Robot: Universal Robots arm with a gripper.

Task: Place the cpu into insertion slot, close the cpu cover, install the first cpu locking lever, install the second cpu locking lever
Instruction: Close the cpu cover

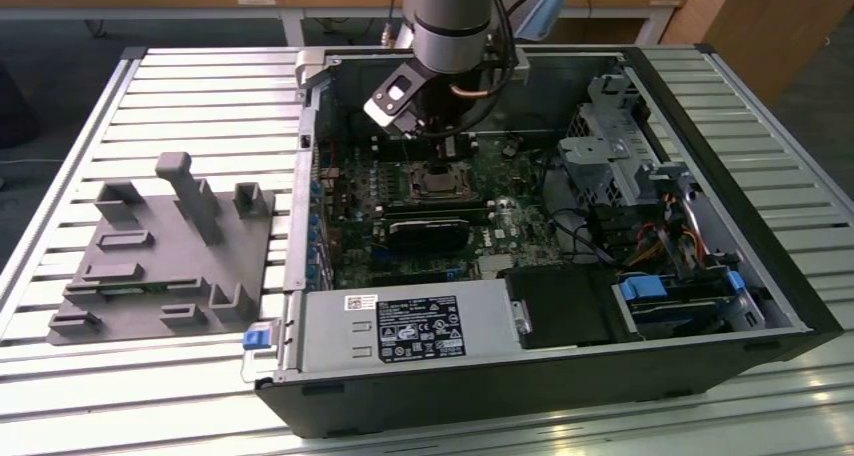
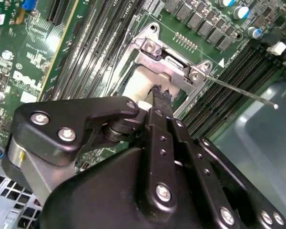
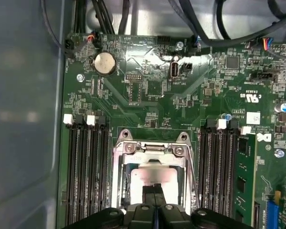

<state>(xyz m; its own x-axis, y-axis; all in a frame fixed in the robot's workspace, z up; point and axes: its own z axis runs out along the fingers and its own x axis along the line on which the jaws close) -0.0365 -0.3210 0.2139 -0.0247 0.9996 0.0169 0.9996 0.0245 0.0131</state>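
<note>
The cpu [image 3: 150,174] shows its pale silvery top inside the insertion slot [image 1: 438,181] on the green board. In both wrist views the silvery cpu cover [image 3: 152,149] [image 2: 169,64] frames the chip [image 2: 137,83]; I cannot tell whether it lies fully flat. My gripper [image 3: 154,188] [image 2: 158,93] [image 1: 451,148] hangs straight over the chip, its black fingers pressed together with nothing between them. I cannot tell whether the tips touch the chip. A thin wire locking lever [image 2: 238,88] sticks out free from the socket's corner, and a wire lever [image 3: 194,176] runs along the socket's side.
Long black memory slots [image 3: 86,176] [image 3: 219,171] flank the socket. A black fan card [image 1: 427,231] lies just in front of it, with the power supply [image 1: 400,326] nearer still. Drive cage [image 1: 614,146] and cables [image 1: 667,236] fill the case's right. A grey fixture [image 1: 160,246] stands on the slatted table.
</note>
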